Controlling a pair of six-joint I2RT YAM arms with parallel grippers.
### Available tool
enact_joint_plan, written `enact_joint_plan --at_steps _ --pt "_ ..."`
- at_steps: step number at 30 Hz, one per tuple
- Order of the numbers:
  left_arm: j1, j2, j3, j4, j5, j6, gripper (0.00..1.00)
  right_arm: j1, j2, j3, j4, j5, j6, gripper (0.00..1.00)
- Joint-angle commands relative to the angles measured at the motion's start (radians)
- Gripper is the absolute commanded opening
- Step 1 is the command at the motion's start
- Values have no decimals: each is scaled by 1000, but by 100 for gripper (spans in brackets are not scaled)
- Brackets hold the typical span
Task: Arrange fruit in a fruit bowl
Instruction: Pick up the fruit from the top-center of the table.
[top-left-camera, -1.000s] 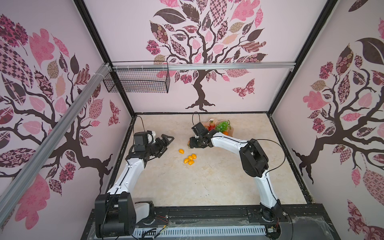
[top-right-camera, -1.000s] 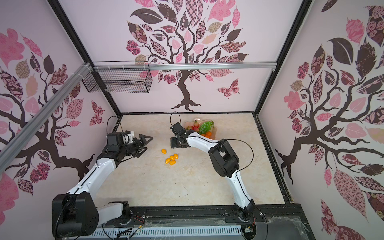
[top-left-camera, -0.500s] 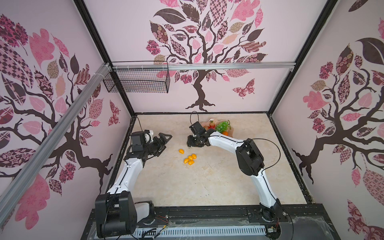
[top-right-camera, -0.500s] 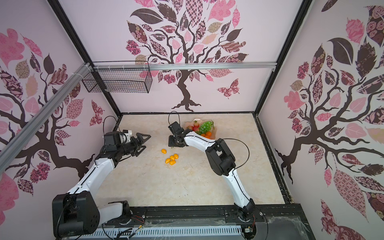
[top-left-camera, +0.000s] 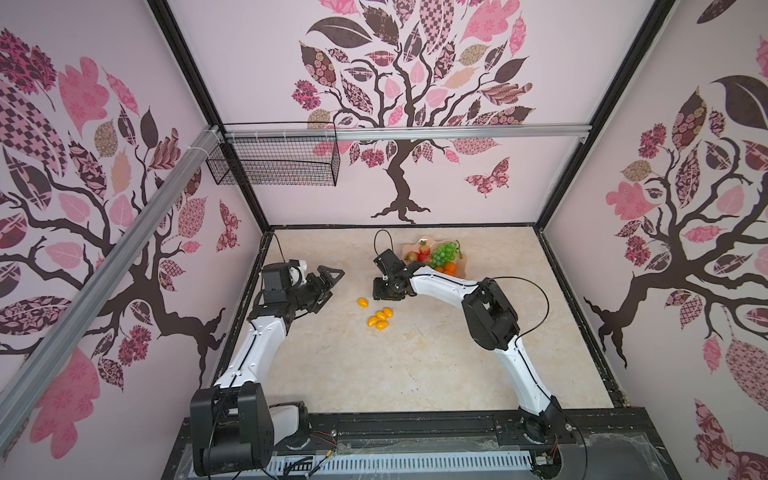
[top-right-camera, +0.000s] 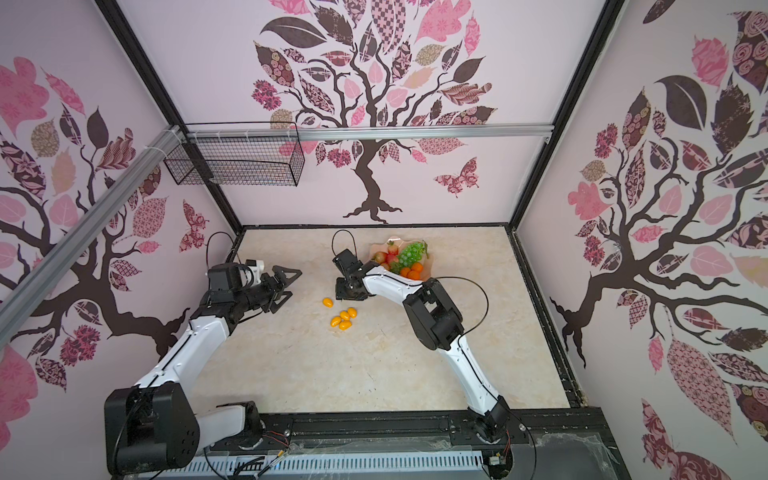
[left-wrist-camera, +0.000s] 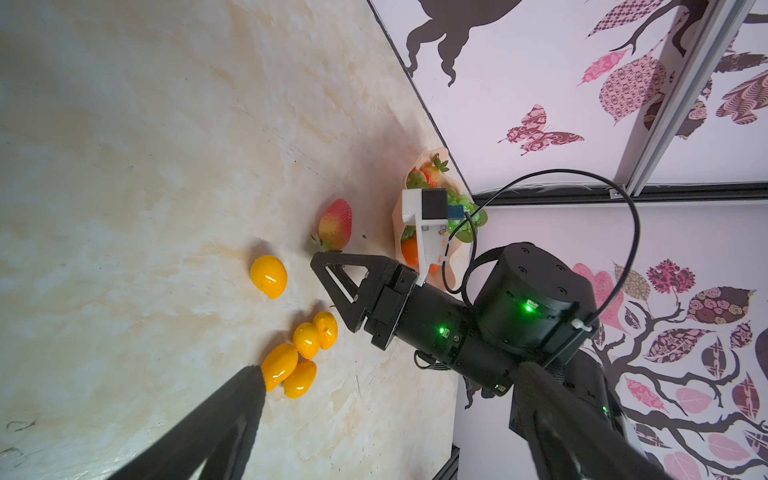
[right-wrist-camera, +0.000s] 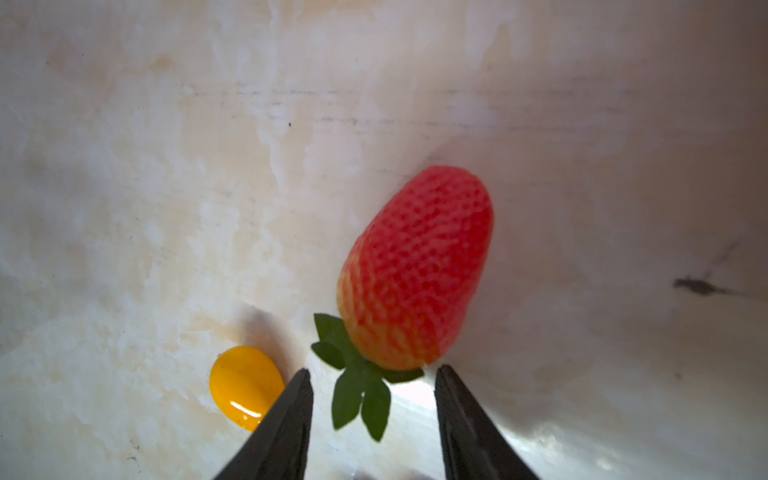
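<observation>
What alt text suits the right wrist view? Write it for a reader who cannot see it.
A red toy strawberry lies on the pale marbled table, its green leafy cap pointing between the black jaws of the open right gripper. A small yellow-orange oval tomato sits on the table beside one jaw.

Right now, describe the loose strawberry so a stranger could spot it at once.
On the marble table, look near the pink bowl, just ahead of the right gripper. The strawberry lies there: the only red fruit outside the bowl, beside yellow tomatoes.
</observation>
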Motion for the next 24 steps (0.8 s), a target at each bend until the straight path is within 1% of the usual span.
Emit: enact_joint_plan --at_steps 1,5,13,16,22,24 --pt "3 -8 -27 14 5 4 98 6 54 39 -34 25 5 49" --pt "4 -7 -27 15 4 4 98 6 63 40 -39 36 -1 45" --pt "4 -2 -22 12 4 5 98 6 73 39 -41 43 -4 33" --pt "3 -4 -21 10 4 4 98 6 73 39 -39 44 -8 27" --pt "0 0 -22 11 2 4 98 4 69 39 -38 43 -24 12" --pt "-5 2 -18 11 0 4 98 4 64 39 -37 40 -34 9"
